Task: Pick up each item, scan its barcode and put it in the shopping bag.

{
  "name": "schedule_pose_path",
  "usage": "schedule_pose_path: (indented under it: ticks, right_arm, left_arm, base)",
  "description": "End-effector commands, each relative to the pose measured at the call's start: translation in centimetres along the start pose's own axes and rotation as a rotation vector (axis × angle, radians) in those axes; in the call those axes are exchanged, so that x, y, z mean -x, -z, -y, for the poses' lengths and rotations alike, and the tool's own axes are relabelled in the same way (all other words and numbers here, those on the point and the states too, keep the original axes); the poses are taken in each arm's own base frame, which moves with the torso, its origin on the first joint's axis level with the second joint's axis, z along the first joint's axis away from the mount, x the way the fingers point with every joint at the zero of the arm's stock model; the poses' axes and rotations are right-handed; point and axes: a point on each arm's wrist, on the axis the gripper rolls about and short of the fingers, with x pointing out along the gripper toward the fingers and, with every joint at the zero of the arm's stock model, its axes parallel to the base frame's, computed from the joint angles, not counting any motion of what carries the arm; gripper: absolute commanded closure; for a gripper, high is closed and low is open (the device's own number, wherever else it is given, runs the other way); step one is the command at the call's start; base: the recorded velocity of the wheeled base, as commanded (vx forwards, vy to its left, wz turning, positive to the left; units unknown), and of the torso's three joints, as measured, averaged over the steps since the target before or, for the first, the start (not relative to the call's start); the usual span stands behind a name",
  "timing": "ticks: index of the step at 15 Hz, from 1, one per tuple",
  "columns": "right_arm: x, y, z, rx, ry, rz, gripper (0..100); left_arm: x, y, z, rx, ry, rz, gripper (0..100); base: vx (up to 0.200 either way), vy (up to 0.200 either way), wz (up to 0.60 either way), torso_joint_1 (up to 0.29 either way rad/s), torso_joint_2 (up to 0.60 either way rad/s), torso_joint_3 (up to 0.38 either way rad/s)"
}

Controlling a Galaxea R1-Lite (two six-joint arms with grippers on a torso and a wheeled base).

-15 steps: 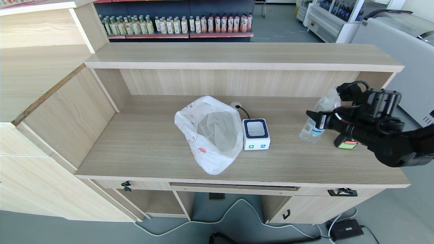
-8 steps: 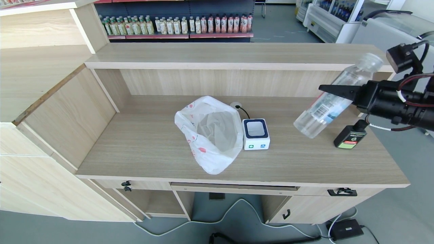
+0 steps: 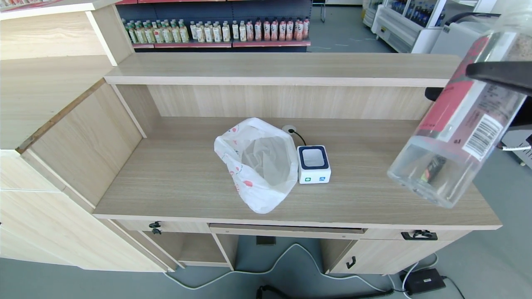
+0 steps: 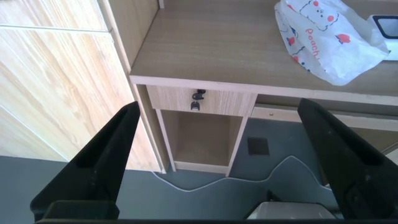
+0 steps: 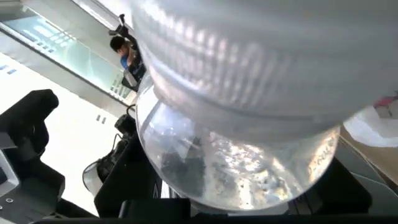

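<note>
I have my right gripper point(image 3: 451, 83) clamped on a clear water bottle point(image 3: 453, 137). The bottle is raised close to the head camera and tilted, with its base at the low end. Its top is cut off at the picture's edge. One black finger point(image 3: 498, 72) crosses the front of the bottle, and a dark tip of the other finger shows past its far side. The rest of that gripper is out of frame. The bottle's pink label and barcode point(image 3: 482, 135) face the camera. A small dark item point(image 3: 430, 168) shows warped through the bottle's base, and I cannot make out what it is.

From the right wrist, the bottle point(image 5: 236, 124) is ribbed clear plastic pressed up near the lens. The dark parts around it are too unclear to read.

Well off from the right gripper, toward my left arm's side and lower, a white shopping bag point(image 3: 253, 166) lies on the bench point(image 3: 174, 178). Its mouth is open, showing its own crumpled lining. A white scanner point(image 3: 314, 164) with a dark-framed window sits just beside the bag, between it and the right gripper.

My left gripper point(image 4: 217, 118) has its fingers spread wide and holds nothing. It hangs low, in front of the bench's drawer front. The bag point(image 4: 336, 40) lies beyond and above it, and a corner of the scanner point(image 4: 388, 25) is cut off at the frame edge.
</note>
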Motion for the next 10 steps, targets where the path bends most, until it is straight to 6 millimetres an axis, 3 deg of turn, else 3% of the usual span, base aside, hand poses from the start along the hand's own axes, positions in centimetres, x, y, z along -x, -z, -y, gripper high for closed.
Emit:
schedule_pose_path:
  ticks: [1,5,10]
  right_arm:
    - [-0.5,-0.2,-1.8,0.032,-0.066,-0.013,100]
    - [-1.5,0.7,-3.2,0.029,-0.187,-0.078,100]
    - [-1.1,2.2,-4.1,0.011,-0.212,-0.099,100]
  left_arm:
    - [0.0,0.0,0.0,0.0,-0.001,0.0,0]
    - [0.0,0.0,0.0,0.0,-0.001,0.001,0]
    - [0.0,0.0,0.0,0.0,-0.001,0.001,0]
  base:
    - [0.0,0.0,0.0,0.0,0.0,0.0]
    - [0.0,0.0,0.0,0.0,0.0,0.0]
    - [0.0,0.0,0.0,0.0,0.0,0.0]
